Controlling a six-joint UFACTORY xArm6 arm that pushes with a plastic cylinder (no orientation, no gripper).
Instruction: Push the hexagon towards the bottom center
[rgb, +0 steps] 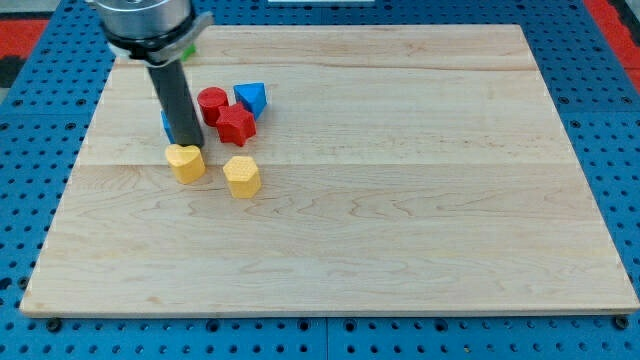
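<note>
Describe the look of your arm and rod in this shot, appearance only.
A wide round housing at the view's top left, metallic grey with a black band, carries a straight dark grey cylindrical rod. The rod is plain and smooth, with no markings or cables showing. My tip ends just above the yellow block. The rest of the arm is out of frame.

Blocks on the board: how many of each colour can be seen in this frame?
Yellow: 2, a heart-like block and a hexagon.
Red: 2, a cylinder and a star-like block.
Blue: 2, a triangular block and one mostly hidden behind the rod.
Green: 1, partly hidden at the view's top.
Total: 7.
</note>
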